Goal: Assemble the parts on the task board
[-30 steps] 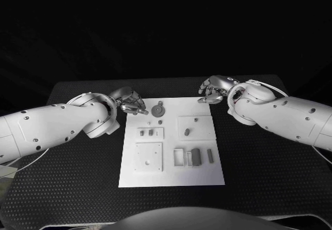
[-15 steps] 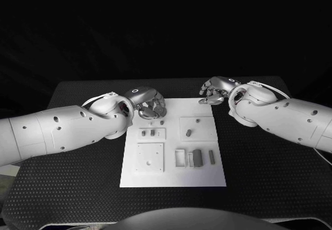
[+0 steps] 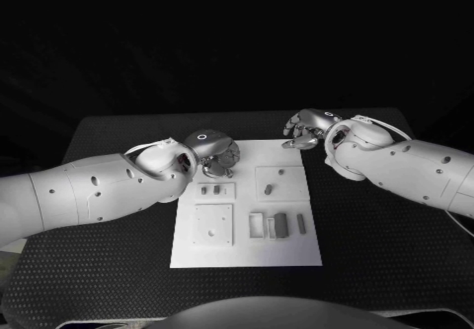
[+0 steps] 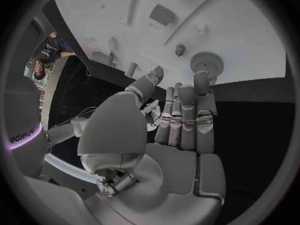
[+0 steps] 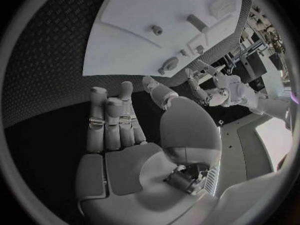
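Note:
The white task board [image 3: 247, 247] lies in the middle of the table. My left hand [image 3: 212, 154] hovers over its far left part, covering the gear there. In the left wrist view the fingers [image 4: 187, 115] are stretched out with nothing in them, and the round toothed gear [image 4: 206, 62] lies just past their tips; contact cannot be told. A small peg [image 4: 180, 49] stands beyond the gear. My right hand [image 3: 304, 130] hangs off the board's far right corner, fingers [image 5: 112, 120] apart and empty. Small parts [image 3: 279, 223] lie on the near half.
A square plate with a hole [image 3: 211, 225] and a raised frame [image 3: 256, 225] sit on the board's near half. Two short pieces [image 3: 210, 190] stand in a block behind the plate. Black textured table [image 3: 375, 233] surrounds the board.
My left arm has swung in over the board, and its hand now covers the gear that lay in plain sight before. The right hand has stayed put.

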`<state>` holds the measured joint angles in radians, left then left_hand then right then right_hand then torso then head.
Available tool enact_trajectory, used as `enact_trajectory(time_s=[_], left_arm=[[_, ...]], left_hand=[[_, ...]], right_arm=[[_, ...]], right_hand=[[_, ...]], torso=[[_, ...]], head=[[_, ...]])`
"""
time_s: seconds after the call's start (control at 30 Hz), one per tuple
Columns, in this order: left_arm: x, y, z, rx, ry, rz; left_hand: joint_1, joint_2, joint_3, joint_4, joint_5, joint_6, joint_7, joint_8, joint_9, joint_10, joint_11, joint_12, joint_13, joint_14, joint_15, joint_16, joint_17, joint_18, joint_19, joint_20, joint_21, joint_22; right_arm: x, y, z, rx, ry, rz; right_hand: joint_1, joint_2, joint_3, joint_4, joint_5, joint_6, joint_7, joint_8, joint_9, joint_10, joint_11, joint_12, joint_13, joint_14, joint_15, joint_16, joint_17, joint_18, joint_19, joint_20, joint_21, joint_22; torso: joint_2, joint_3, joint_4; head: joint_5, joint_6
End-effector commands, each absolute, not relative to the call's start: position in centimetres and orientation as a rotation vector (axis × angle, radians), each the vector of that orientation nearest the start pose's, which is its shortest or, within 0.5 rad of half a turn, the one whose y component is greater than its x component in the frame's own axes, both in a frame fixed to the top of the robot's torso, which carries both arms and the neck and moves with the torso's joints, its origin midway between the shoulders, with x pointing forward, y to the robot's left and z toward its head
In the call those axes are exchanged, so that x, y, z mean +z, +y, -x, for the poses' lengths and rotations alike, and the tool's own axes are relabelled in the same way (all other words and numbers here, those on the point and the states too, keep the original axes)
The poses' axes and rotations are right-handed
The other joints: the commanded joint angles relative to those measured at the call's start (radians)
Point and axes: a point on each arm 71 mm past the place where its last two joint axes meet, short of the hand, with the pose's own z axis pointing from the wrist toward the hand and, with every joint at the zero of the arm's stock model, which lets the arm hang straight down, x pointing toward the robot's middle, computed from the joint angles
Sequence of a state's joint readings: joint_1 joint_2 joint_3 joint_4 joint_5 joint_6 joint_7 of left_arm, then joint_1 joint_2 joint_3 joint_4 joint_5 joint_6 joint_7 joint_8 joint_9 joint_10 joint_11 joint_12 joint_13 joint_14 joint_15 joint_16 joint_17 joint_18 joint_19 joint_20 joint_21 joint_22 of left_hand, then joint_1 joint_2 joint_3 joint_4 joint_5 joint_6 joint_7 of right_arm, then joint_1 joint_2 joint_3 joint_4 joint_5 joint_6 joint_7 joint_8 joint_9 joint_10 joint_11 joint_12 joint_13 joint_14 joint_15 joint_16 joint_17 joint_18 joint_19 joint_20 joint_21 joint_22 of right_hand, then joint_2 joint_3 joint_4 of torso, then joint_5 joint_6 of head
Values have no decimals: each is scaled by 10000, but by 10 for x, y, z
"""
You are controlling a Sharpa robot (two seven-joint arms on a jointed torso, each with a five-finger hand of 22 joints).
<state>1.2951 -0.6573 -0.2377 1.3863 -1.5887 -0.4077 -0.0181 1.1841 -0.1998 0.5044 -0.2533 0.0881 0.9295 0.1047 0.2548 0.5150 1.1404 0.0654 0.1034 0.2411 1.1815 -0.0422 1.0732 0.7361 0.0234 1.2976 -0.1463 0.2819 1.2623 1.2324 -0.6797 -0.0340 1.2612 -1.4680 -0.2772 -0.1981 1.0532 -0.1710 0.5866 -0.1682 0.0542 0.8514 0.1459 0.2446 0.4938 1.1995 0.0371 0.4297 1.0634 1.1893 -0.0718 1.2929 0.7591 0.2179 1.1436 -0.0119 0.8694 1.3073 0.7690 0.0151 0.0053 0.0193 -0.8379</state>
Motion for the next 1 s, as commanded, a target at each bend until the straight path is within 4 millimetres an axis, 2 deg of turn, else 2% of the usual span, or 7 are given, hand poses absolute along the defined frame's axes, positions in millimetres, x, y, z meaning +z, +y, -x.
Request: enact_trajectory(time_s=[0.03,0.33,0.63,1.0], left_arm=[[-213,138,-492,-6352,15941,-5382],[-221,138,-494,-6367,15913,-5407],[-228,137,-497,-6246,16131,-5442],[-232,143,-504,-6031,16169,-5429]], left_hand=[[27,127,-38,-9,38,102,-5,43,-35,5,53,-110,-15,105,3,185,22,612,90,20,138,212],[145,275,108,-56,94,197,51,84,-90,181,71,-185,6,282,16,461,-24,763,244,39,355,562],[95,245,214,-21,51,226,95,96,-139,36,155,-370,-76,411,93,600,-109,879,358,106,453,681],[123,310,308,-13,51,250,116,110,-167,108,166,-348,-107,540,105,731,-156,976,483,133,555,699]], right_arm=[[-185,-199,-541,4587,16880,799],[-186,-198,-540,4615,16885,815],[-186,-196,-540,4639,16878,824],[-186,-195,-540,4678,16878,846]], right_hand=[[-87,6,-3,72,34,-32,60,-48,-14,-65,5,43,-16,-30,-8,-55,15,439,3,-86,-36,182],[-84,8,-2,74,34,-33,60,-49,-14,-62,4,47,-15,-25,-8,-54,17,439,8,-88,-34,182],[-82,11,-2,77,34,-33,59,-49,-14,-59,4,52,-15,-20,-9,-52,18,439,13,-90,-32,182],[-79,13,-1,79,34,-33,59,-49,-14,-58,3,57,-15,-16,-9,-51,19,439,17,-92,-31,182]], torso=[[-6,12,6],[-3,14,-5],[3,11,-6],[1,15,-6]], head=[[-15,-9],[-23,-22],[-63,-28],[-85,-31]])
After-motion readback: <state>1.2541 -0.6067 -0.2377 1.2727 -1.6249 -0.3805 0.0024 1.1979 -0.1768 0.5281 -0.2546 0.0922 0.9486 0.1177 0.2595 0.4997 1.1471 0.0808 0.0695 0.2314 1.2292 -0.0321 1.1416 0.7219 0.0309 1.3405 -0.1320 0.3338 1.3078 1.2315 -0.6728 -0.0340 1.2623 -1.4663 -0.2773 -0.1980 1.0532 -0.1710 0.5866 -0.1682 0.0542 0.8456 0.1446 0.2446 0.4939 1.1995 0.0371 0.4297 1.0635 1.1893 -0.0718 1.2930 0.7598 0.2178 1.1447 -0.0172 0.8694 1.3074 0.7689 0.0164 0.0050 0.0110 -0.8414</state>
